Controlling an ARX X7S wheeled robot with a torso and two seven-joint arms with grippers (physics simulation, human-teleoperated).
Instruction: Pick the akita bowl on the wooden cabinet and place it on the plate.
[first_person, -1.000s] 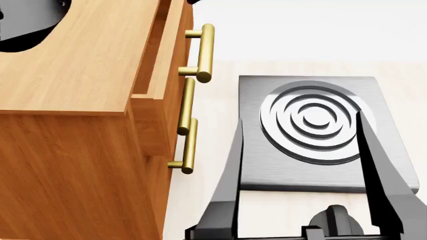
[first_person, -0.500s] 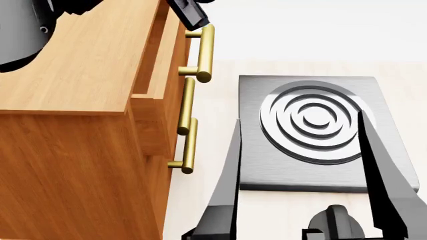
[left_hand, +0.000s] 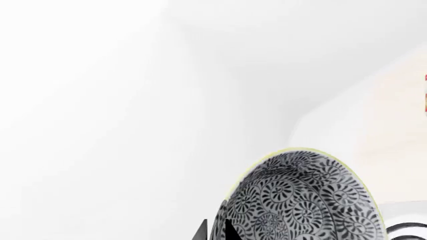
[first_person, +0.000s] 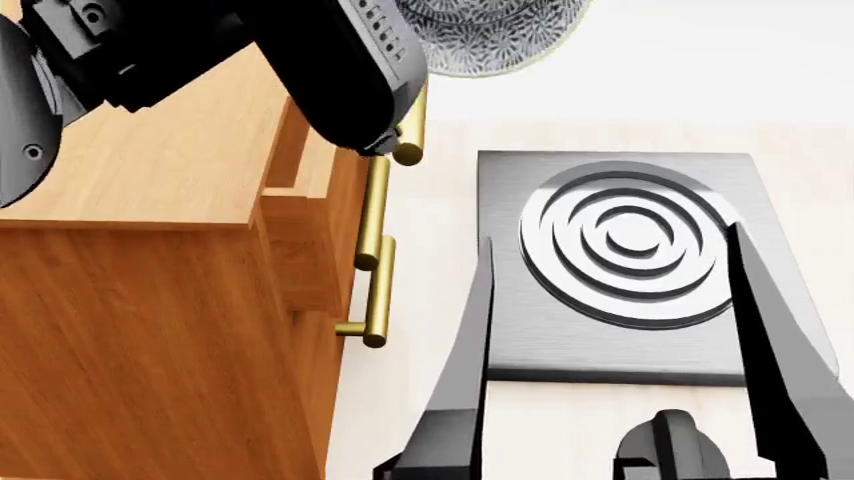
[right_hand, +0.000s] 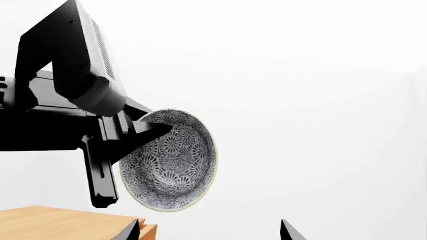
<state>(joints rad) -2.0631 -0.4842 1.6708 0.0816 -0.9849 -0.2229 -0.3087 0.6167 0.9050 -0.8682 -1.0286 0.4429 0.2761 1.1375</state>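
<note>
While the left gripper (right_hand: 143, 131) pinches the rim of the bowl (right_hand: 170, 160), the bowl hangs tipped on its side in the air, above and past the cabinet's (first_person: 147, 180) top edge. Beside the cabinet, the right gripper (first_person: 607, 350) stands spread over the stove (first_person: 534, 330).

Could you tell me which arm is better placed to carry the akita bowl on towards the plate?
Left. Its tool already grips the akita bowl, lifted beyond the wooden cabinet; the right tool hangs open and empty over the stove.
</note>
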